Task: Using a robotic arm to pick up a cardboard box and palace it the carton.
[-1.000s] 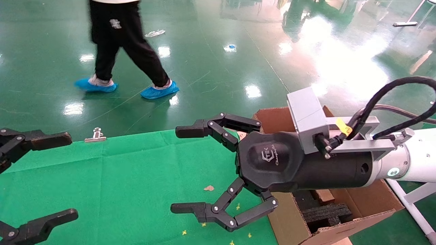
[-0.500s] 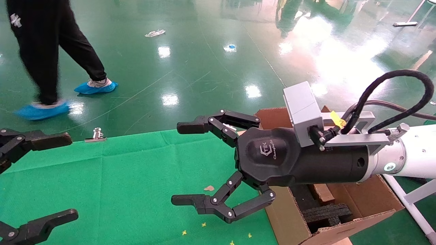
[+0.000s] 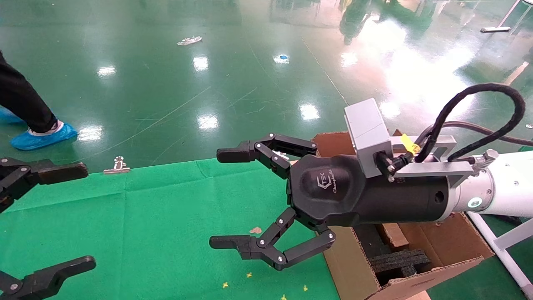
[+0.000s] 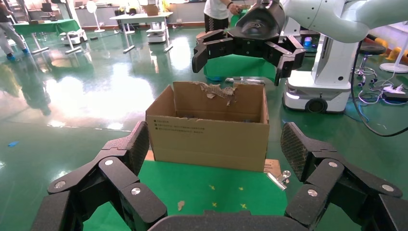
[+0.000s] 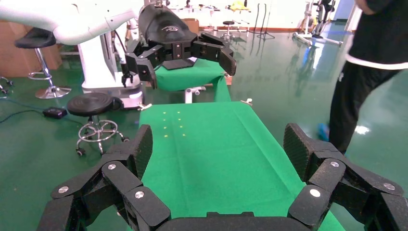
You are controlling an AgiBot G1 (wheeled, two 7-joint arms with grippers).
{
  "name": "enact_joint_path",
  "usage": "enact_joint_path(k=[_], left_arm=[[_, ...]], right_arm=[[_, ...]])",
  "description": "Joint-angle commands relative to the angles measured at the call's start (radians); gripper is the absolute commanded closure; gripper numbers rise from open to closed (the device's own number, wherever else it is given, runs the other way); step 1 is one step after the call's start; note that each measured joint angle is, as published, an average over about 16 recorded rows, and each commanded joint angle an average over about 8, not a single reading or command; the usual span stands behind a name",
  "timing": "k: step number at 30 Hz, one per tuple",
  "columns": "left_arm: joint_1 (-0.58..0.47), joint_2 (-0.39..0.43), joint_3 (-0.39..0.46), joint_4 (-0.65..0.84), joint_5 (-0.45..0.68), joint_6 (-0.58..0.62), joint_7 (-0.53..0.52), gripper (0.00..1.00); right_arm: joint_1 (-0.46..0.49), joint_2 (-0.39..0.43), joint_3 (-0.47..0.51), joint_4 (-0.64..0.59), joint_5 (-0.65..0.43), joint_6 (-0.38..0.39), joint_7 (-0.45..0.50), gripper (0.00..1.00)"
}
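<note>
My right arm (image 3: pixel 499 191), white with a green-lit ring, reaches in from the right above the carton (image 3: pixel 354 271). Its gripper (image 3: pixel 222 198) is open and empty, held over the green cloth (image 3: pixel 158 216) just beside the carton. The carton stands open at the cloth's right end, with black foam (image 3: pixel 395 260) inside. A small brown cardboard piece (image 3: pixel 393 235) lies in it beside the foam, mostly hidden under the arm; I cannot tell whether it is the holed box. The left wrist view shows the carton's printed side (image 4: pixel 209 139) and torn edge. My left gripper (image 3: pixel 81 216) is open and idle at the far left.
A metal clip (image 3: pixel 117 166) holds the cloth's far edge; another shows in the left wrist view (image 4: pixel 279 179). A person's leg with a blue shoe cover (image 3: pixel 41 135) is on the green floor at far left. A stool (image 5: pixel 94 103) stands beside the table.
The person has walked off to the left, nearly out of the head view. My right gripper has hardly moved, staying open. The left gripper has not moved.
</note>
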Motion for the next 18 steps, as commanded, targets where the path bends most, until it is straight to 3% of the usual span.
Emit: enact_joint_path(k=[1, 18], left_arm=[[0.000, 0.000, 0.000, 0.000, 0.000, 0.000, 0.000, 0.00], [0.000, 0.000, 0.000, 0.000, 0.000, 0.000, 0.000, 0.00]], right_arm=[[0.001, 0.000, -0.001, -0.001, 0.000, 0.000, 0.000, 0.00], [0.003, 0.000, -0.004, -0.003, -0.001, 0.001, 0.001, 0.00]])
